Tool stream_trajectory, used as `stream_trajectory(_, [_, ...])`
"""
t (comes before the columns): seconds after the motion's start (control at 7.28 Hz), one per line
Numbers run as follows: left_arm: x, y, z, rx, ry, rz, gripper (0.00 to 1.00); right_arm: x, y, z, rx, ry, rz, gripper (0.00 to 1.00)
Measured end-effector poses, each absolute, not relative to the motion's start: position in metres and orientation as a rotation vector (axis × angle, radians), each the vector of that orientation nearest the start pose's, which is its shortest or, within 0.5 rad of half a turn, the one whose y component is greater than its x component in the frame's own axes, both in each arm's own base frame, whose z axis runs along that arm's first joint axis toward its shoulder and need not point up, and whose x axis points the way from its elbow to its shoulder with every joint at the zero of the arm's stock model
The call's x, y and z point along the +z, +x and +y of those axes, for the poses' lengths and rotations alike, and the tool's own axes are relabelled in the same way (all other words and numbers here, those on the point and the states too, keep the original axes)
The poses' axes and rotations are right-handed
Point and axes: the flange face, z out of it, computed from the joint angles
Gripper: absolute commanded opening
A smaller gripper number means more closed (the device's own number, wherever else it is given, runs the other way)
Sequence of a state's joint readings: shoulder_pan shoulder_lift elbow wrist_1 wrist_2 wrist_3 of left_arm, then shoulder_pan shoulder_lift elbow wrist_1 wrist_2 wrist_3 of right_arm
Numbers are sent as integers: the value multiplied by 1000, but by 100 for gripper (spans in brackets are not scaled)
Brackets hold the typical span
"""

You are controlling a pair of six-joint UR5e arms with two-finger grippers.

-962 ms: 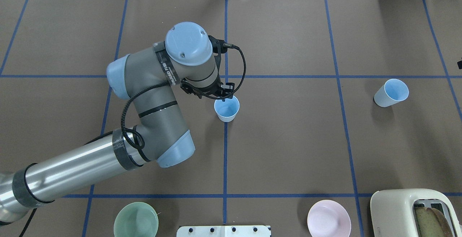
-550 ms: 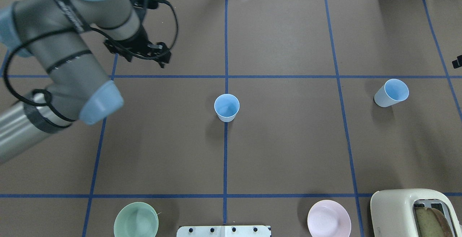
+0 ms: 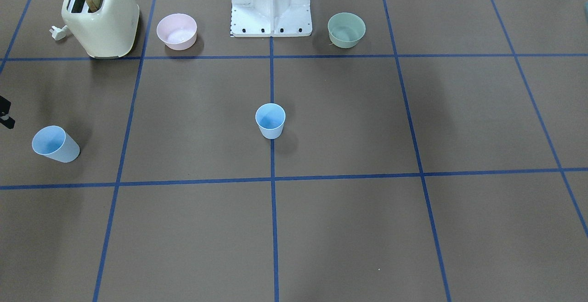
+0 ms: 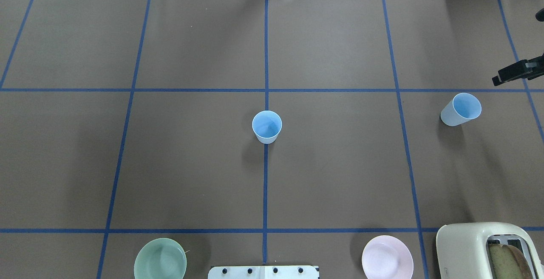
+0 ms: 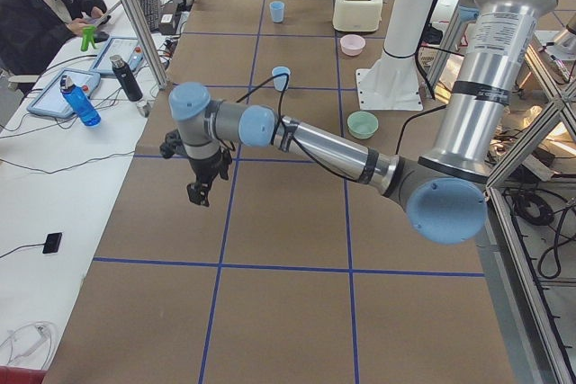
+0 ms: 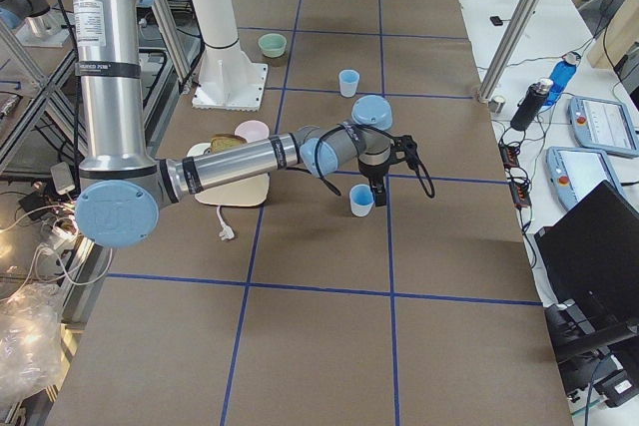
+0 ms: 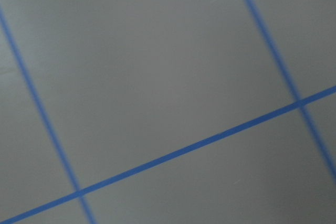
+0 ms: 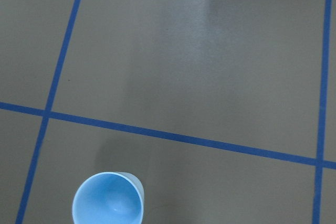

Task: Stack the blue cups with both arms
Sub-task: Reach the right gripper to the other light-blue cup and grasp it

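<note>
Overhead exterior: centre cup (image 4: 267, 127) and right cup (image 4: 461, 109) upright, seemingly empty.

centre cup (image 4: 267, 126) upright at table (image 4: 340, 177) middle | second cup (image 4: 461, 109) upright, well to robot's right | right gripper (image 4: 516, 71) just beyond second cup, apparently not touching | left bowl (image 4: 149, 251) and right bowl (image 4: 376, 249) flank pedestal base (image 4: 263, 271) at robot's edge | toaster (image 4: 465, 247) just right of right bowl
</note>
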State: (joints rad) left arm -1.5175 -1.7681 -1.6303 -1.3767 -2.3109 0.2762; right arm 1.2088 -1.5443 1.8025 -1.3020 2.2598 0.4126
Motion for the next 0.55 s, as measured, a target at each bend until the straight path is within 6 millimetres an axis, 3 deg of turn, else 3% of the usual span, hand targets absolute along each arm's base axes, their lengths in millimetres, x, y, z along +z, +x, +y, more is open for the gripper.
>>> stream_trajectory(0.14, [585, -61, -551, 306, 110, 741, 98, 509, -133, -506, -155, 202, -797, 100])
stream_trajectory(0.41, [628, -78, -520, 280, 107, 744, 98, 523, -160, -509, -182, 176, -763, 96])
stream_trajectory(0.55, [638, -80, -511, 279, 117, 742, 98, 532, -168, -513, -187, 159, -752, 81])
